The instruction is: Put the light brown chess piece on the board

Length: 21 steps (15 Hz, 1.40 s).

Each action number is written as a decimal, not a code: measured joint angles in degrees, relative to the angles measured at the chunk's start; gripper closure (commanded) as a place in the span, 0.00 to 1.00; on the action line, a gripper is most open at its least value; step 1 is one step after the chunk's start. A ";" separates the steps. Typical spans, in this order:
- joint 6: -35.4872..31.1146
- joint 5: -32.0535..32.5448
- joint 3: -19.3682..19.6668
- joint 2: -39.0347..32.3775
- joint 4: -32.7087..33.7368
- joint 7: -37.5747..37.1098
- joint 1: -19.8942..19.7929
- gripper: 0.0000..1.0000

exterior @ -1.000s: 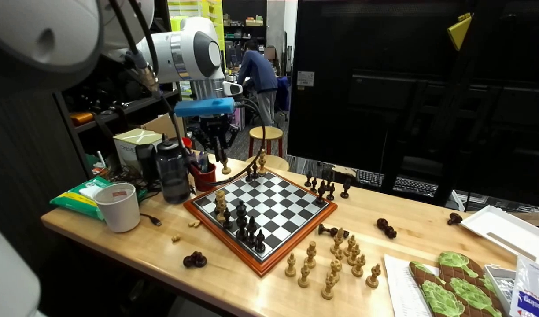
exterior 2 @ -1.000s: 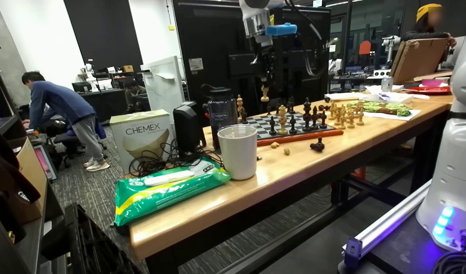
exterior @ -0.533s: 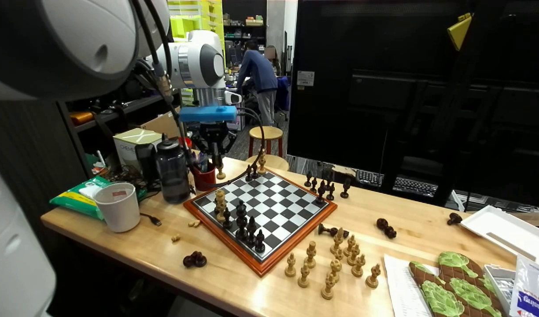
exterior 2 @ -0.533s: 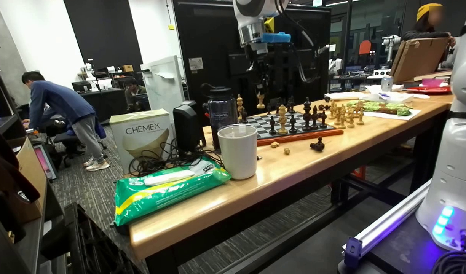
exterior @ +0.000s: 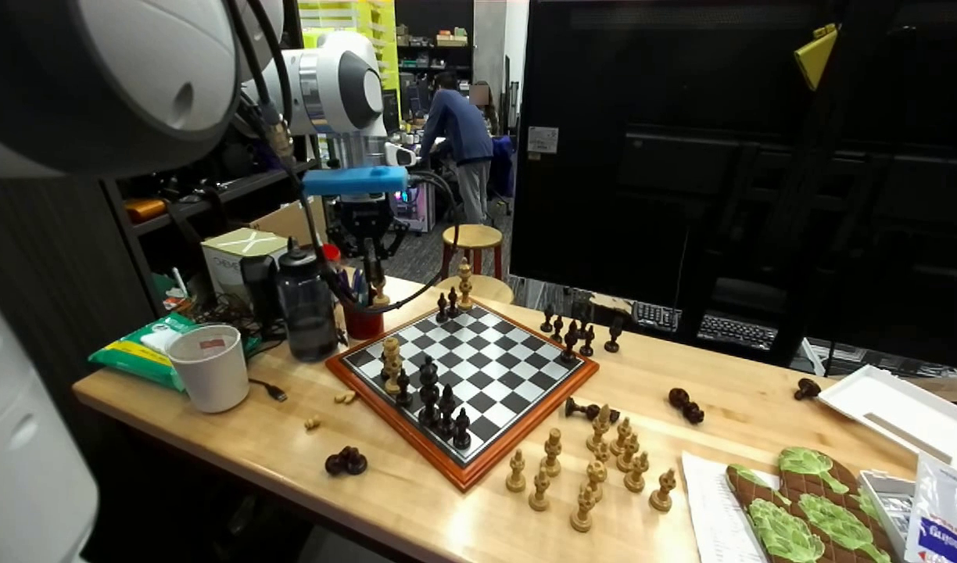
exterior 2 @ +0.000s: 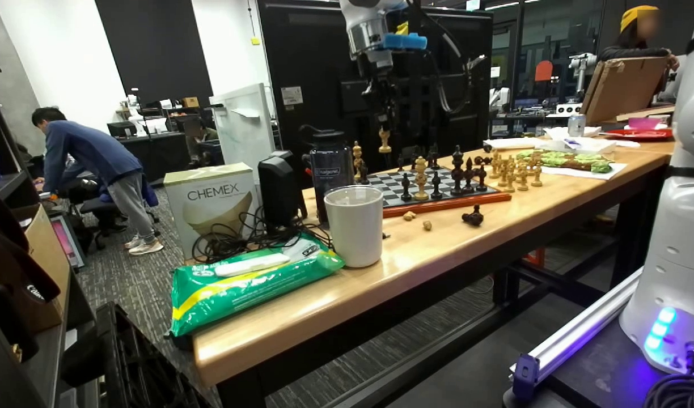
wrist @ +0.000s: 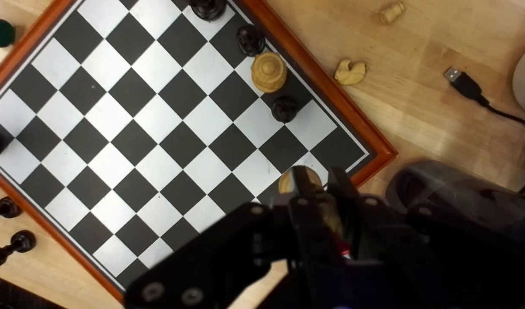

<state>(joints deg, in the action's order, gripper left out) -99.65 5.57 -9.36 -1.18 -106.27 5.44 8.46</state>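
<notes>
My gripper [exterior: 374, 280] is shut on a light brown chess piece [exterior: 381, 300]. It holds the piece upright with the base down, raised in the air, in both exterior views [exterior 2: 385, 143]. In the wrist view the piece's round base [wrist: 285, 183] shows beside the fingertips [wrist: 320, 174], over a corner of the board [wrist: 157, 116]; the fingers hide much of the piece. The checkered board with its reddish-brown frame [exterior: 478, 356] lies flat on the table. Another light brown piece [exterior: 392, 367] stands on it among several dark pieces [exterior: 428, 391].
A red pen cup [exterior: 363, 323] and a dark bottle [exterior: 305, 305] stand close by the board's near-gripper corner. A light brown piece [exterior: 464, 285] stands at the far corner. Several light brown pieces [exterior: 553, 453] stand beside the board. A white mug [exterior 2: 354, 226] is near the table edge.
My gripper has moved left in both exterior views with the piece in it. It dipped lower half a second ago and is higher again now. The board's pieces have not moved.
</notes>
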 measured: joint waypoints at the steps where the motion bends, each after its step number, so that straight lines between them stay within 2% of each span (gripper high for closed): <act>1: 0.44 0.00 -0.04 -0.08 0.14 0.13 0.02 0.96; 5: 2.11 -0.05 -0.06 -0.47 0.44 1.88 0.02 0.96; 10: 5.17 0.23 -0.18 -1.23 1.03 9.04 0.16 0.96; 15: 7.81 2.77 -0.57 -1.99 2.22 14.59 0.23 0.96; 21: 7.76 6.27 -0.66 -2.25 2.24 22.59 0.22 0.96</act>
<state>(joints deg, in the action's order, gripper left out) -91.90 11.85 -10.02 -3.42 -104.03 28.03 8.68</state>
